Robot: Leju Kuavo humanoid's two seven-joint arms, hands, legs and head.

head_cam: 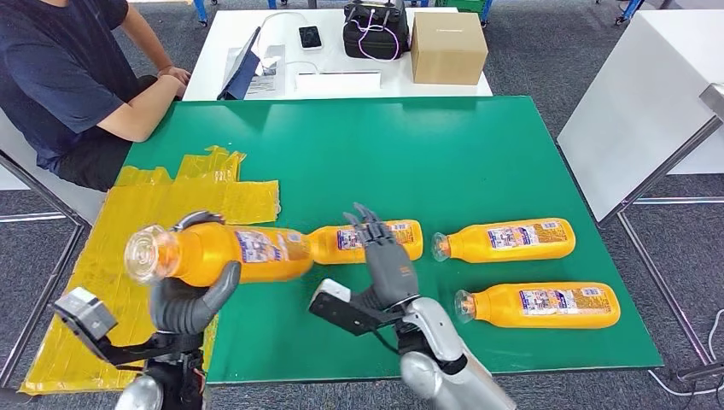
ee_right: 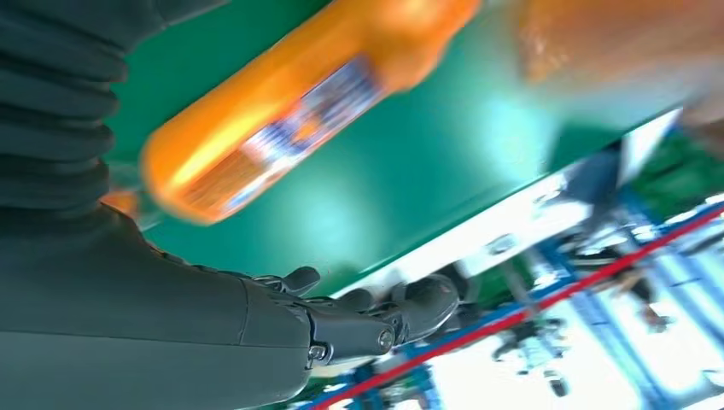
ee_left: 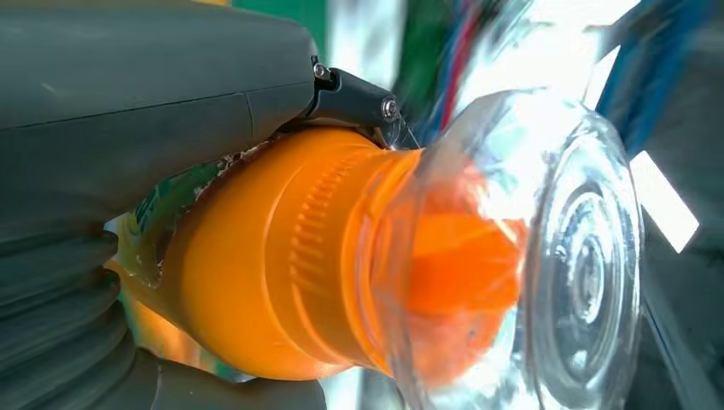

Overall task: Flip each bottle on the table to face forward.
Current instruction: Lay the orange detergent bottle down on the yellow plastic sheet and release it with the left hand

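Left hand [head_cam: 192,299] grasps lifted orange plastic juice bottle [head_cam: 230,254] (mid-flip); right hand [head_cam: 386,260] released; three labelled bottles lie on green table [head_cam: 410,154], seemingly done.

A big green table [head_cam: 444,145] holds the things. Three orange bottles lie flat on it. One bottle [head_cam: 365,240] is near the middle, partly hidden. A second bottle [head_cam: 504,240] lies just to its right, in the same row. A third bottle [head_cam: 538,306] lies nearer the front edge, below the second one. Crinkly yellow tape [head_cam: 145,213] covers the left side of the table and hangs over its edge. Behind it stands a white table [head_cam: 222,51] with a brown box [head_cam: 447,47], a black bag [head_cam: 376,30] and a phone [head_cam: 310,37] on top.
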